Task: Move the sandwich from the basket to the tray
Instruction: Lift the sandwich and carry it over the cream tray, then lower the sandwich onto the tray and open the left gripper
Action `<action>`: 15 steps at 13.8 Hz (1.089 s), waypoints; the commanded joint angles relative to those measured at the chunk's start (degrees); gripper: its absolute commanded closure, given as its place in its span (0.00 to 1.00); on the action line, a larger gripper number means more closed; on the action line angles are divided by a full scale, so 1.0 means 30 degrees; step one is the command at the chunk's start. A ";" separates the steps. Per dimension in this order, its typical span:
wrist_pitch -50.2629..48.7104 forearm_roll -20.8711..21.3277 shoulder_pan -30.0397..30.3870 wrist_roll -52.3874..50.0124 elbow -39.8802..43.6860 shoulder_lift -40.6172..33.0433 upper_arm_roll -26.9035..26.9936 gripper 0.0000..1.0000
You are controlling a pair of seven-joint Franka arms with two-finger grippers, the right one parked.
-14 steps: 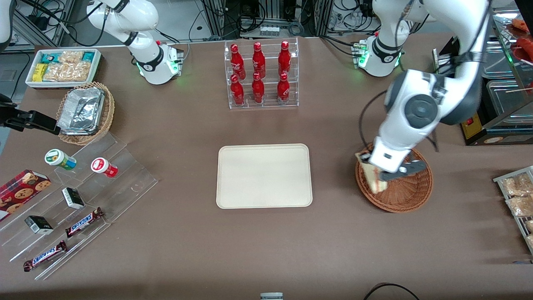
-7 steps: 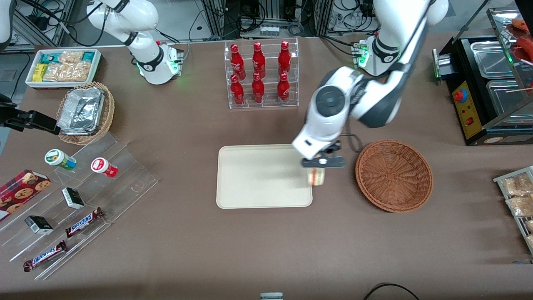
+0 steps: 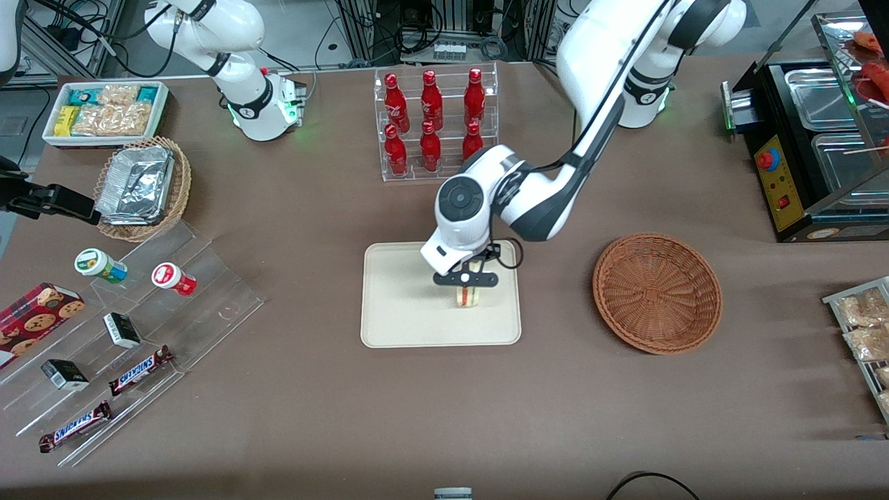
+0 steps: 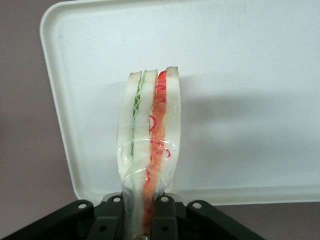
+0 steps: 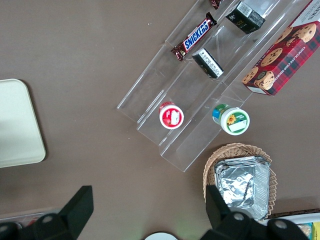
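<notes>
Wicker basket (image 3: 657,292) empty; my gripper (image 3: 467,279) clamped on sandwich (image 3: 467,295), hanging over cream tray (image 3: 403,312), toward basket-side half. Transfer nearly done; left: lower, release, withdraw.

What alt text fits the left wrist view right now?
The gripper holds the wrapped sandwich upright between its jaws, over the cream tray. Brown table shows around the tray's rounded corner.

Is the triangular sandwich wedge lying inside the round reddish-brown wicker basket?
No, the pincer holds the triangular sandwich wedge over the cream rectangular plastic tray; the round reddish-brown wicker basket holds nothing.
</notes>
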 commanded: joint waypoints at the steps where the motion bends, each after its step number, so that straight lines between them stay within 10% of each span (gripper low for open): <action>1: 0.0126 0.0009 -0.0359 -0.0315 0.1644 0.1300 0.0257 1.00; 11: 0.1593 0.0651 -0.0389 -0.0315 0.2114 0.2593 0.0403 0.93; 13: 0.1593 0.0682 -0.0389 -0.0316 0.2114 0.2564 0.0403 0.35; 15: 0.1593 0.0712 -0.0418 -0.0344 0.2114 0.2534 0.0403 0.00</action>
